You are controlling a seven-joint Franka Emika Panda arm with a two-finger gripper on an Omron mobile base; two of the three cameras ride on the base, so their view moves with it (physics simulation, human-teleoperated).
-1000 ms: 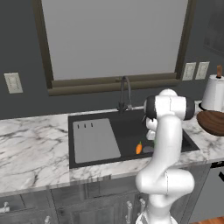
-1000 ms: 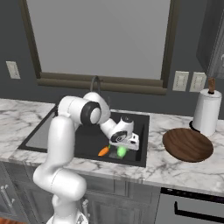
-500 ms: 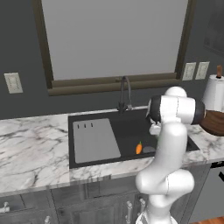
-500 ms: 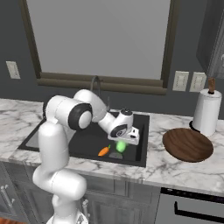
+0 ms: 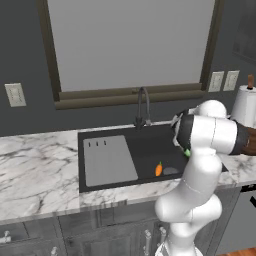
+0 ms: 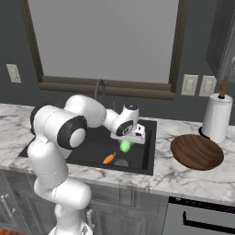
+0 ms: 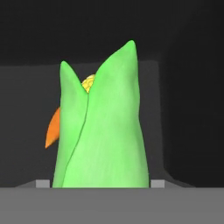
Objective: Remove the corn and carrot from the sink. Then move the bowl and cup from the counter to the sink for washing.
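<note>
Above sink (image 6: 149,137) — corn (image 6: 125,146) in end effector (image 6: 128,143).

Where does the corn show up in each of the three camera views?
Left base view: a green sliver of the corn at the arm's edge, right of centre.
Right base view: centre, under the hand, above the sink.
Hand view: centre, large, upright.
Shared landmark: the carrot, close beside it.

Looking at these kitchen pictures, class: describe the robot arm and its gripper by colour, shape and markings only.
The arm is glossy white, built of rounded, bulbous segments with dark grey to black bands and round caps at the joints. No loose cables show. The gripper sits on a white, boxy hand behind a round dark-faced wrist joint. No lettering can be made out.
</note>
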